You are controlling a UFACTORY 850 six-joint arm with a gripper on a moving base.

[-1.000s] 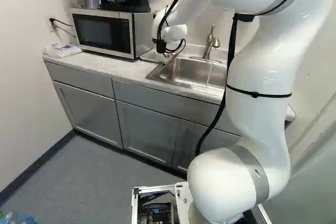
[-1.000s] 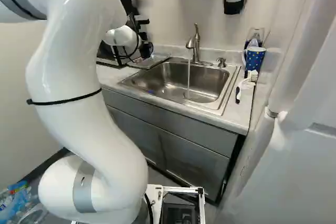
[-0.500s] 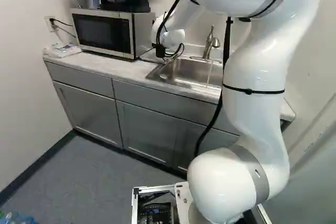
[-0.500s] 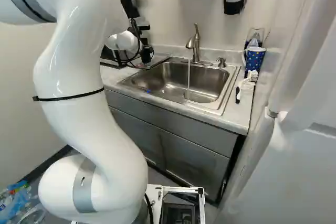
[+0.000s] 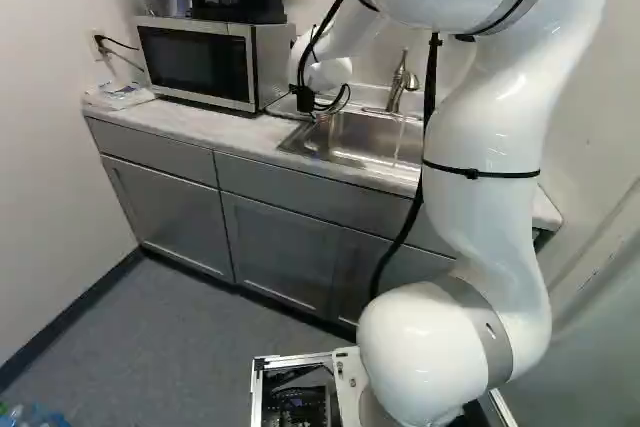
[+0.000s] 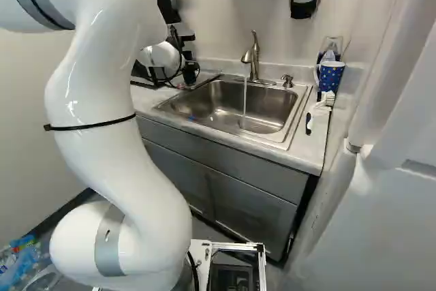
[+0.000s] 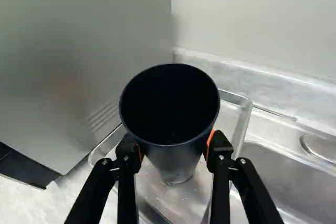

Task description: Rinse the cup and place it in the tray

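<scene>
**Arm (image 5: 485, 137) swung slightly, held cup (image 7: 169, 116) moving with it**

Over the past second the upper arm has shifted toward nine o'clock in the left base view, three o'clock in the right. The tool (image 6: 190, 71) pinches the dark cup between its two orange pads (image 7: 210, 141), over the tray (image 7: 228, 114); whether they touch, I can't tell. Water (image 6: 245, 103) runs from the faucet (image 6: 254, 59) into the sink (image 6: 218, 103); a blue mug (image 6: 330, 76) stands at the sink's two o'clock.

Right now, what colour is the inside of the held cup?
The cup is near-black inside, shown best in the wrist view.
</scene>
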